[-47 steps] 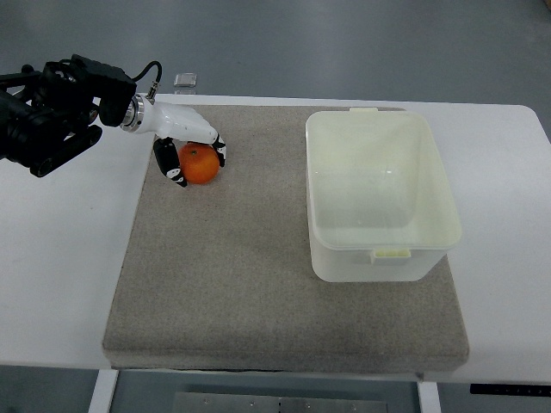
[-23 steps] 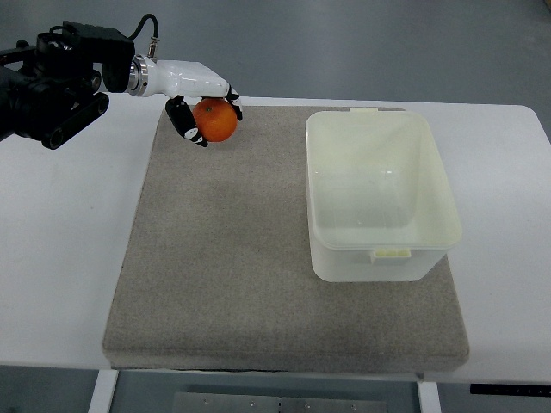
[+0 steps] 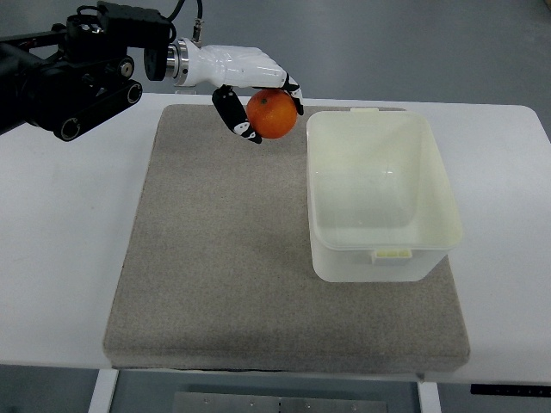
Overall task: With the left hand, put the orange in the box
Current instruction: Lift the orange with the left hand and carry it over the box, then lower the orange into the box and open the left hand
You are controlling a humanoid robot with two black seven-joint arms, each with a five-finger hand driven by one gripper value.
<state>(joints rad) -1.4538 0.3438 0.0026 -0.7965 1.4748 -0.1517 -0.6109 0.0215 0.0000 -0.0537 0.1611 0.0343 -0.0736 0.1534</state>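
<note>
From the top view, we are seeing our left hand (image 3: pixel 250 82) gripping the orange (image 3: pixel 272 115), with its white and black fingers (image 3: pixel 232 110) curling around it. The orange is hanging up in the air, just beside the far left corner of the pale yellow plastic box (image 3: pixel 383 198). The box is sitting on the gray mat (image 3: pixel 224 258), which is lying on the white table (image 3: pixel 60 258).

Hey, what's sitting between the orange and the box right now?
Nothing. In the top view the orange, gripped by the left hand, sits just left of the box rim, bare mat below.
</note>
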